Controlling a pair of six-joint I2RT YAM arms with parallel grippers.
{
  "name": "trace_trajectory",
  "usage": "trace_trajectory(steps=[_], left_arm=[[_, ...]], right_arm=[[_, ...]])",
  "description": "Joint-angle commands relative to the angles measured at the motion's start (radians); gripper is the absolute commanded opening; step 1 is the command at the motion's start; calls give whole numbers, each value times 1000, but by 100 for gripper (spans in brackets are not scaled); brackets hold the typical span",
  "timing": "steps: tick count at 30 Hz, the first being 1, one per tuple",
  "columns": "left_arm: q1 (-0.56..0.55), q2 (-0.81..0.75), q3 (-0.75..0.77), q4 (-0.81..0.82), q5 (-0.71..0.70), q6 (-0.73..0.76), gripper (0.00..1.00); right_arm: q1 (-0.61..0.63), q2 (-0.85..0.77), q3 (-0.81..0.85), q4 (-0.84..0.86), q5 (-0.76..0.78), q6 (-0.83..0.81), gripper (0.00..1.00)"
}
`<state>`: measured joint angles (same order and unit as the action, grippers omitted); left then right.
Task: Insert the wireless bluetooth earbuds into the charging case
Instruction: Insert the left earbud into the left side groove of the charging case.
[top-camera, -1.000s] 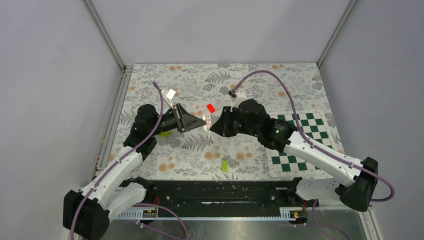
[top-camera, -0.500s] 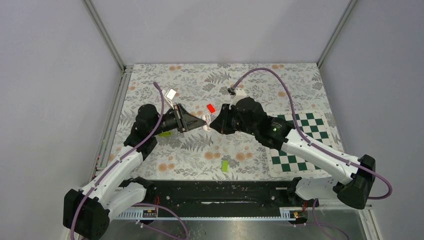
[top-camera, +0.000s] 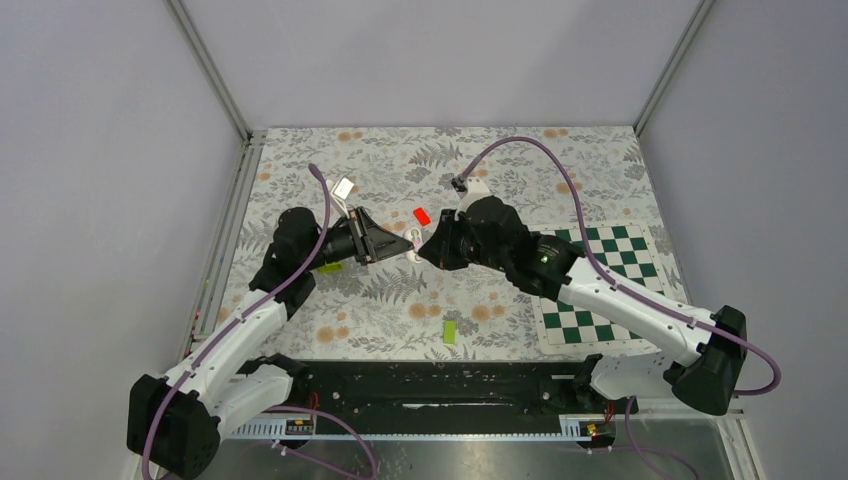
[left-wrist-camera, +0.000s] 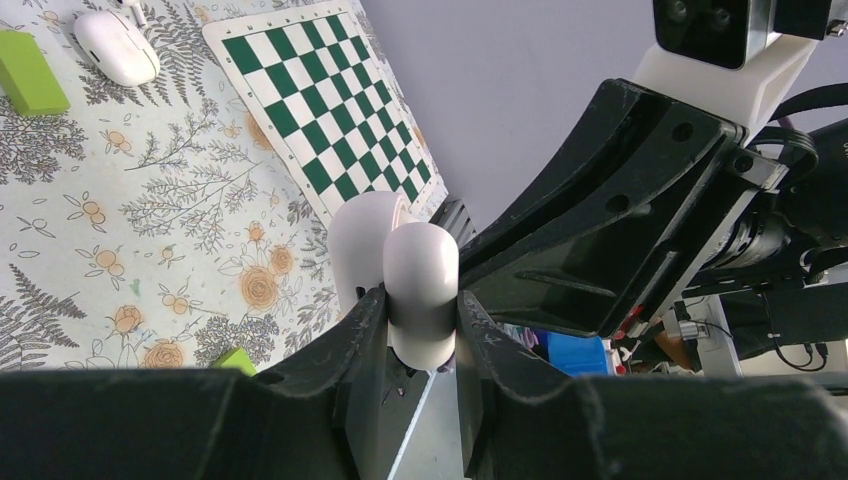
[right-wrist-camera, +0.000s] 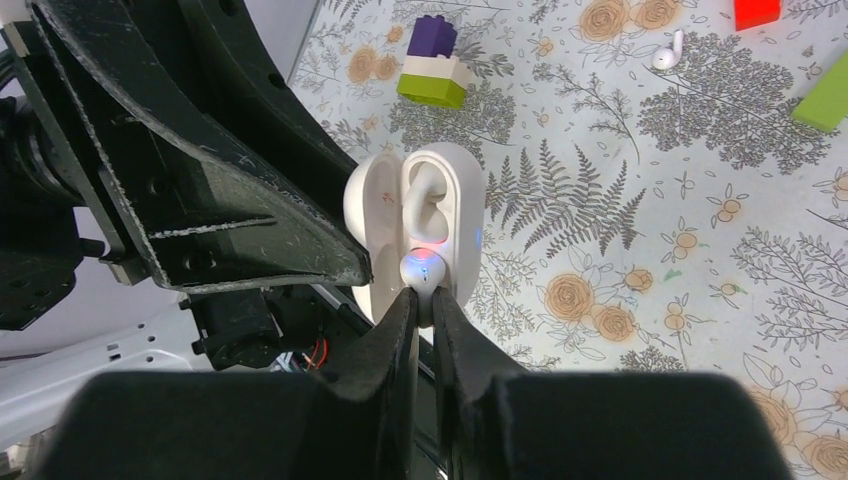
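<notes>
Over a floral mat, the left gripper clamps the open charging case by its sides, held clear of the surface. A chessboard lies to the right of the case. The right gripper pinches one white earbud against the case's mouth. A second earbud lies on the mat beyond the case.

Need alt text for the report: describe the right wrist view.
Right fingers pinch a white earbud at the open charging case, above a floral mat. A second earbud lies on the mat, upper right.
</notes>
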<state>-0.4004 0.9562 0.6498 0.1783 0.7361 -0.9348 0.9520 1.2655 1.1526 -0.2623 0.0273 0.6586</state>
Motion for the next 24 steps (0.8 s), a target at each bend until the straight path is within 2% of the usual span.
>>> trace_trajectory(steps=[1,6,18,19,22,24], left_arm=[[-5,-10,28,67,3,1,0],[-5,-5,27,70,6,-3,0],[-5,-14,24,66,5,-1,0],[-5,-14,24,66,5,-1,0],[-5,-13,24,67,5,-1,0],[-5,-12,22,68,6,0,0]], right_arm=[[17,-1,43,-38,84,-23,0],[33,6,67,-89,138,-38,0],[54,36,96,-85,131,-34,0],[55,37,96,-84,130,-34,2],[56,37,100,-84,127,-35,16],[57,33,99,-83,125,-33,19]])
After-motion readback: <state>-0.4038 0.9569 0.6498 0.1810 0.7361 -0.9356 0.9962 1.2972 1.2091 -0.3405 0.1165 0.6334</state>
